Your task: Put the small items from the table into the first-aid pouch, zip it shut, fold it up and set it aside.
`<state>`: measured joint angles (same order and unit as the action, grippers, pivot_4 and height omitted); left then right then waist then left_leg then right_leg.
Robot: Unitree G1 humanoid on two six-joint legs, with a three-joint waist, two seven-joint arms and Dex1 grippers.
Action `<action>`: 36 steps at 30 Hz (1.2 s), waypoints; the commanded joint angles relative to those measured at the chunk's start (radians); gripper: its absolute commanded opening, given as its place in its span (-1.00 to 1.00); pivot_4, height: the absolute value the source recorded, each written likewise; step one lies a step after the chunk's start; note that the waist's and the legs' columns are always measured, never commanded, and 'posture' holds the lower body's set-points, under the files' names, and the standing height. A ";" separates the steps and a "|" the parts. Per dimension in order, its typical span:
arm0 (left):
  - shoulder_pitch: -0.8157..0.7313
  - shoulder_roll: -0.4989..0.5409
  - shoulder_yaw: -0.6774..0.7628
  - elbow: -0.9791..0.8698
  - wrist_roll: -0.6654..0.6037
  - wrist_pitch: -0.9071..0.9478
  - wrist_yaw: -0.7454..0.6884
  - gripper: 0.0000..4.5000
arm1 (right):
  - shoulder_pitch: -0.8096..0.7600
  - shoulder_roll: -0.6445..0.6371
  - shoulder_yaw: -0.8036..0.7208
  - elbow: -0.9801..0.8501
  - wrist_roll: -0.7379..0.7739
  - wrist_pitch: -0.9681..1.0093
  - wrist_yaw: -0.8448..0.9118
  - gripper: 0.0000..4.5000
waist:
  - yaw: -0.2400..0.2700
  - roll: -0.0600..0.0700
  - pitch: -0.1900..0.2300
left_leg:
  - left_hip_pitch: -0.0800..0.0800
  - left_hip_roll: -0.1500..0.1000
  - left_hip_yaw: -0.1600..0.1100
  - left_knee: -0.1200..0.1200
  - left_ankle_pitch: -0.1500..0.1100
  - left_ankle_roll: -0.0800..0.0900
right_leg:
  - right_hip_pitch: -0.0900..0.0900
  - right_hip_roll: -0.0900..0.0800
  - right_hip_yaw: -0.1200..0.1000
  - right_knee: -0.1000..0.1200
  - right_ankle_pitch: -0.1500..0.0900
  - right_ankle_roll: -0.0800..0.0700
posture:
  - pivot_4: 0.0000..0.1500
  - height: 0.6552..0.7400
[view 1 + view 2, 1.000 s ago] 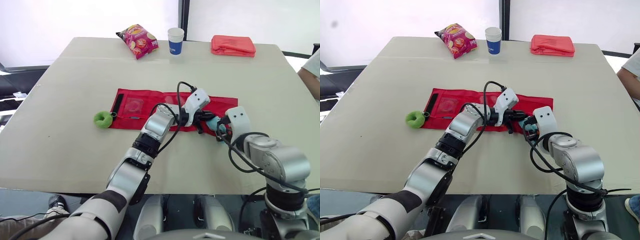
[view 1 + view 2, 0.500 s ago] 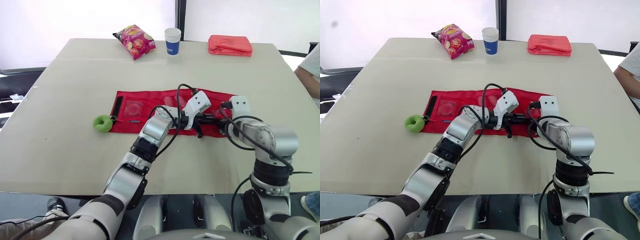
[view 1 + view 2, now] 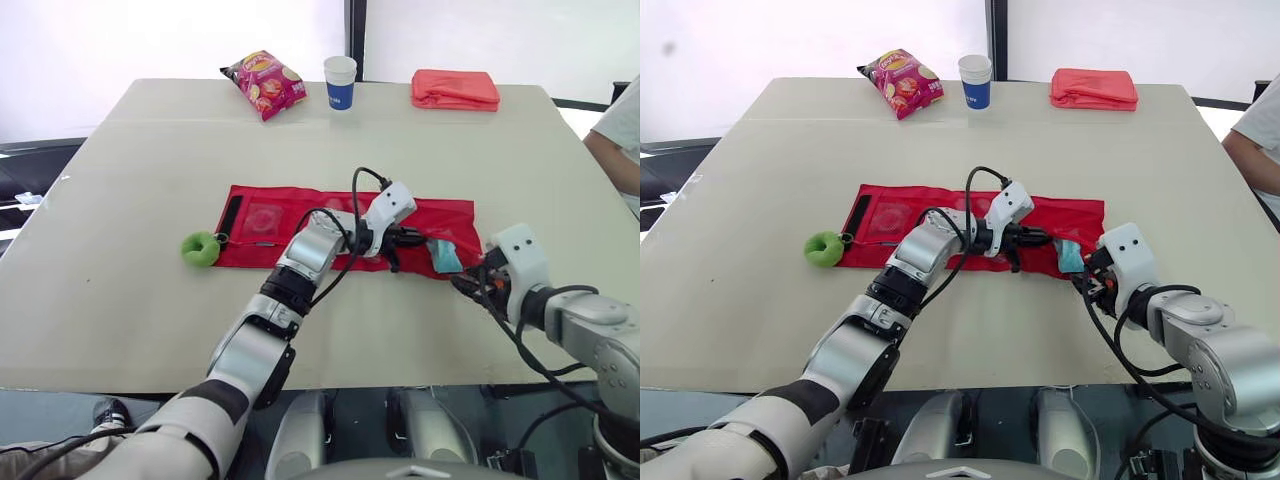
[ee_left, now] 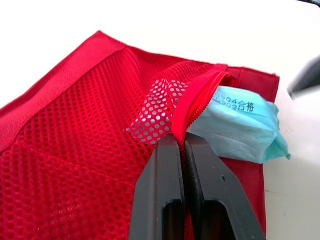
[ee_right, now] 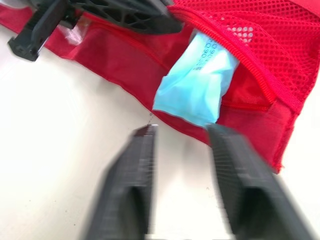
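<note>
Blue packet [image 5: 197, 80] lies half in the pouch [image 3: 300, 205] (one end out); we have pulled our right gripper [image 5: 181, 131] back, spread and empty; our left gripper [image 4: 182, 141] pinches its mesh edge. We judge it needs pushing deeper before zipping.

Broad beige table [image 3: 120, 300], bright white windows [image 3: 180, 40] behind, dark vertical post [image 3: 354, 40] between them, grey floor [image 3: 50, 408] below

Bright, even light comes from the glaring white backdrop [image 3: 150, 40] beyond the table [image 3: 150, 150]; shadows are faint and soft.
</note>
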<state>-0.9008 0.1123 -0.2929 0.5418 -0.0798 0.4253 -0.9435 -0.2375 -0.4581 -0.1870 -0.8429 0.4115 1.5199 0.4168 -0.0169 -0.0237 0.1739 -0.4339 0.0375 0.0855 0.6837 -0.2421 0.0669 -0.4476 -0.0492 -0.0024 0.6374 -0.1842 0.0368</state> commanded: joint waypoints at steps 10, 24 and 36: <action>0.000 0.009 -0.006 -0.067 -0.009 -0.002 -0.036 -1.00 | -0.030 0.064 0.181 0.288 -0.139 -0.427 -0.118 -0.98 | 0.003 0.000 0.000 | 0.000 -0.001 0.001 0.000 0.000 0.000 | 0.000 0.000 0.000 0.000 0.000 0.000 | 1.00 1.00; 0.023 0.001 -0.043 -0.041 0.028 -0.134 -0.028 -1.00 | -0.061 -0.026 0.148 0.402 -0.102 -0.588 0.017 -0.98 | 0.010 0.000 0.000 | -0.001 -0.001 0.001 0.000 0.000 0.000 | 0.000 -0.001 0.001 -0.001 0.003 0.001 | 1.00 1.00; 0.227 0.314 0.191 -0.396 -0.213 0.006 -0.198 0.23 | 0.291 -0.139 -0.208 -0.088 0.262 -0.517 0.204 0.29 | -0.004 0.001 0.000 | 0.002 0.002 0.000 -0.001 0.000 0.000 | 0.000 0.002 0.000 0.001 -0.001 0.000 | 1.00 1.00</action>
<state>-0.7026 0.3630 -0.1283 0.2182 -0.2794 0.4303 -1.1021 0.0411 -0.5858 -0.3529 -0.8787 0.6422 1.0544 0.6021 -0.0206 -0.0229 0.1739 -0.4316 0.0395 0.0853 0.6829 -0.2420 0.0668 -0.4472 -0.0476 -0.0023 0.6387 -0.1850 0.0365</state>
